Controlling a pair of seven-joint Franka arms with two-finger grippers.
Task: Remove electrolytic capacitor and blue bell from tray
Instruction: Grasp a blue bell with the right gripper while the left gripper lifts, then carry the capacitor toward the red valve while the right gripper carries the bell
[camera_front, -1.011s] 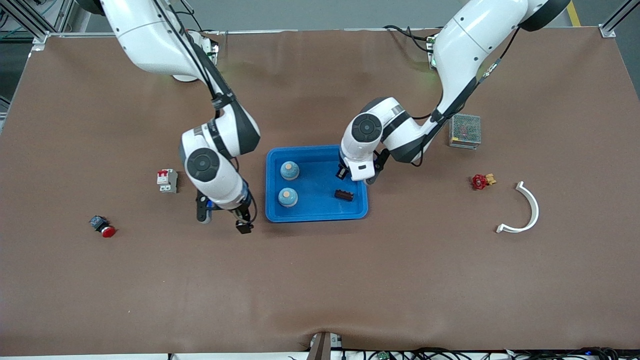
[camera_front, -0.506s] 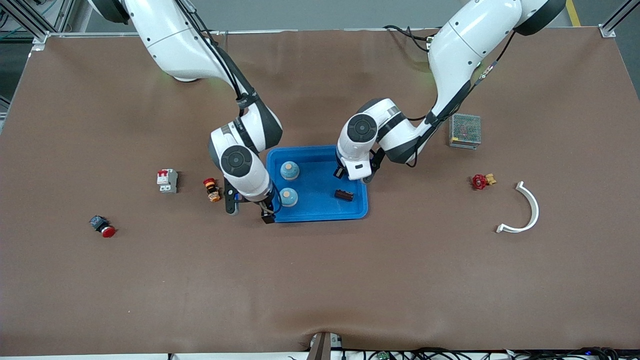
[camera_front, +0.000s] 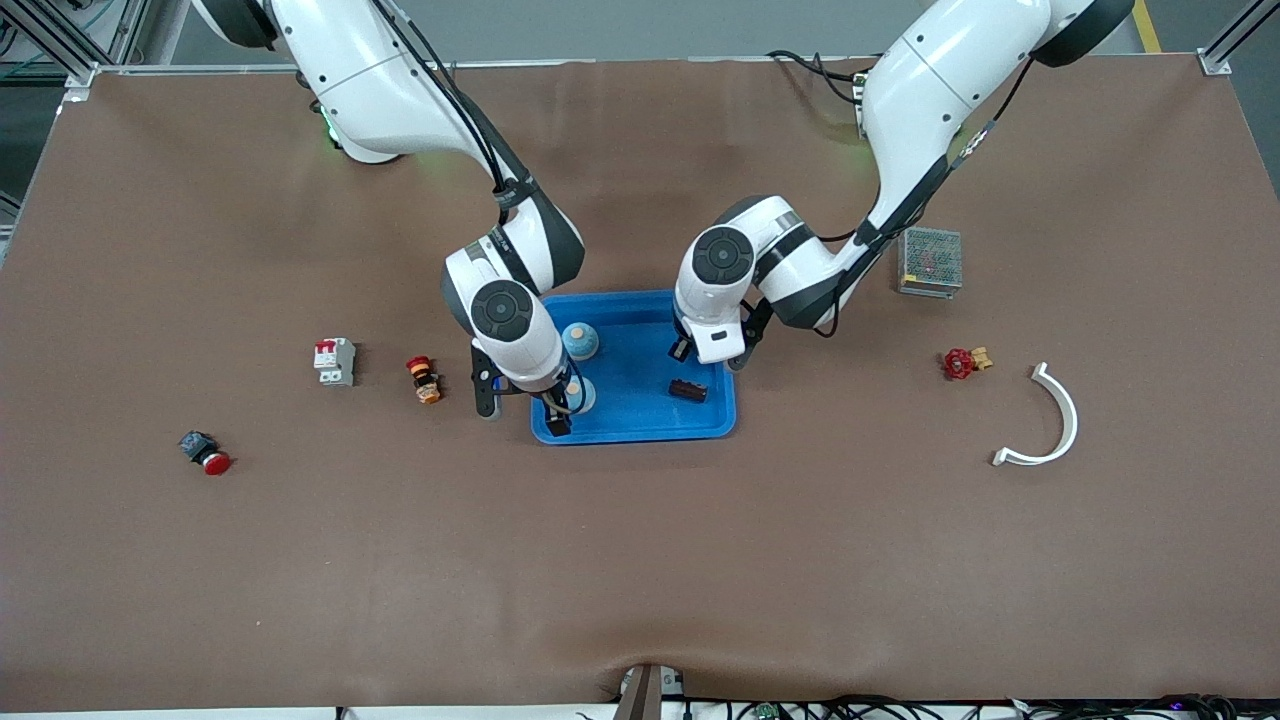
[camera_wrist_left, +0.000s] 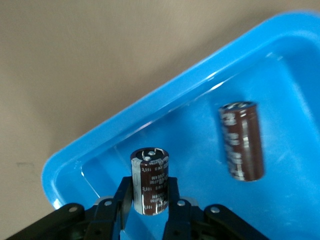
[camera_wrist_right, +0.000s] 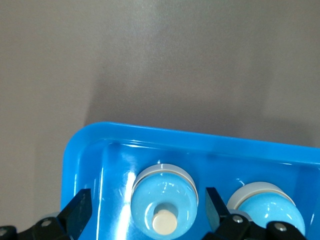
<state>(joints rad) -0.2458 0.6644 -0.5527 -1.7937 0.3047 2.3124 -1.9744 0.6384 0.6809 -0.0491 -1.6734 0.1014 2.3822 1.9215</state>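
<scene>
An electrolytic capacitor (camera_wrist_left: 149, 181) is pinched by the left end effector (camera_wrist_left: 149, 200) just above the blue tray (camera_front: 640, 425), the right end effector (camera_wrist_right: 145, 210) is spread around a blue bell (camera_wrist_right: 164, 205) in the tray, and that smooth capacitor could easily get dropped.

High front camera facing the robots, both wrist cameras close above tray (camera_front: 640, 425)

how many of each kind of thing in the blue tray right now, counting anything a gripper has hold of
blue bells: 2
capacitors: 2, one lying, one upright in the left gripper
total: 4
</scene>
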